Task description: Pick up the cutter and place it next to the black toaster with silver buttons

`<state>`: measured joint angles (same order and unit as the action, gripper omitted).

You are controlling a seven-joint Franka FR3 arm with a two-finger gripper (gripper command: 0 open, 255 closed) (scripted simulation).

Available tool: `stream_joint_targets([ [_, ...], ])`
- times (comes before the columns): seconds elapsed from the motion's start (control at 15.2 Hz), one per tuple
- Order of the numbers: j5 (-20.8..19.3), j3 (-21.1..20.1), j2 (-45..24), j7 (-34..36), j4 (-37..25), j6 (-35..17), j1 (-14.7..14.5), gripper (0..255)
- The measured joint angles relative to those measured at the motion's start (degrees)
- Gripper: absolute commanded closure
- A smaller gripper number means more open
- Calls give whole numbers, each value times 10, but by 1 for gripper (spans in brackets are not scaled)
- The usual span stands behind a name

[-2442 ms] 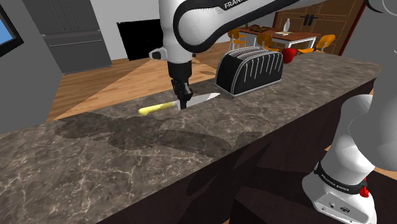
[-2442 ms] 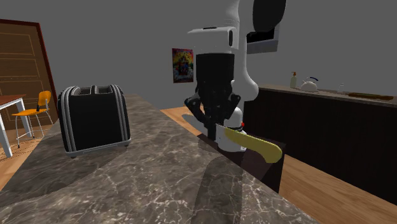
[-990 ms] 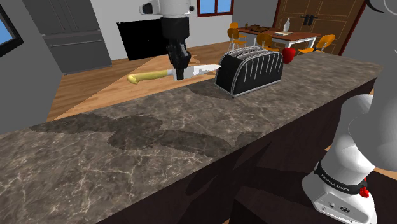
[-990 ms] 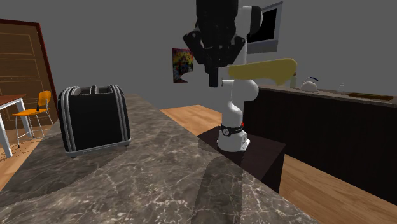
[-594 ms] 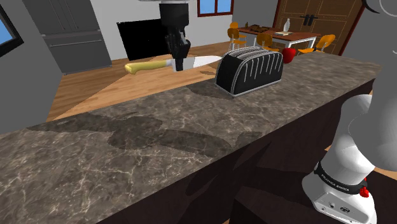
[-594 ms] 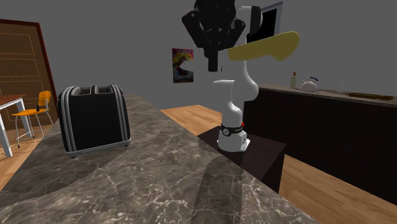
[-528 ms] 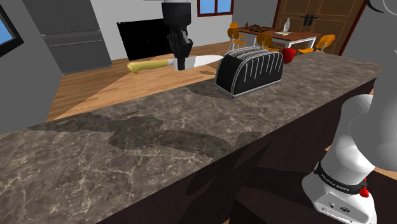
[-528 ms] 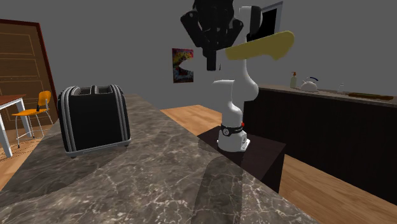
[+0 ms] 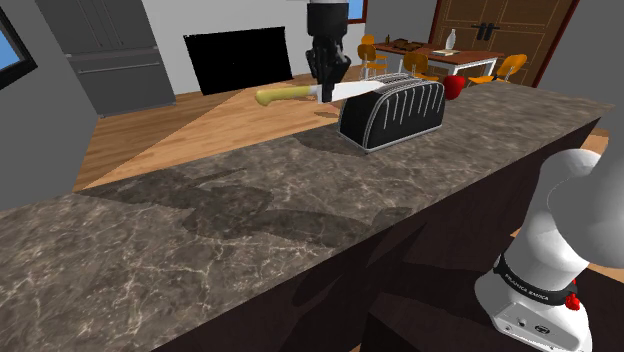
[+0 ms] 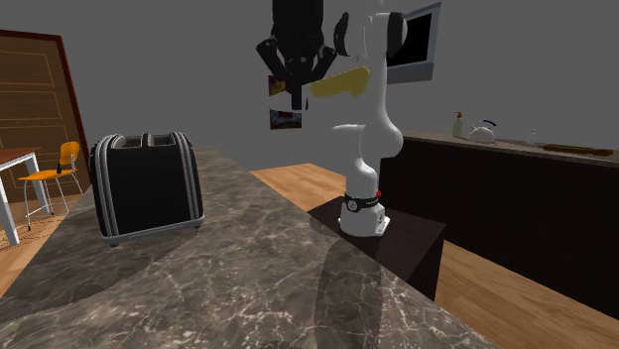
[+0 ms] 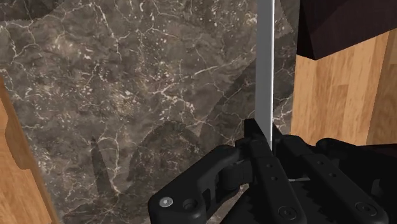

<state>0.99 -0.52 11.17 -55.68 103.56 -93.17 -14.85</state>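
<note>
Desk [image 9: 250, 220]: dark marble, carried the toaster.
Toaster [image 9: 392, 110]: black, stood lower than the knife, off its blade end.
Knife [image 9: 280, 96]: hung high, level, blade toward the toaster.
Claw [image 9: 323, 88]: pointed down, pinching the blade near the handle.

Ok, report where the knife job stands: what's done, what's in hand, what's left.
Done: the yellow-handled knife is off the marble counter, clasped between the fingers of the gripper. In hand: it hangs roughly level in the air, well above the counter and not yet down by the black toaster. Left: lower it, lay it on the counter next to the toaster, and let go.
</note>
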Motion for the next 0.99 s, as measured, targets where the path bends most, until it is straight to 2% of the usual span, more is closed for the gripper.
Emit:
stream_joint_targets([
  [0.66, -28, 77, 125, -116, 115, 10, 46, 255],
  [0.99, -51, 120, 163, -176, 140, 21, 70, 255],
])
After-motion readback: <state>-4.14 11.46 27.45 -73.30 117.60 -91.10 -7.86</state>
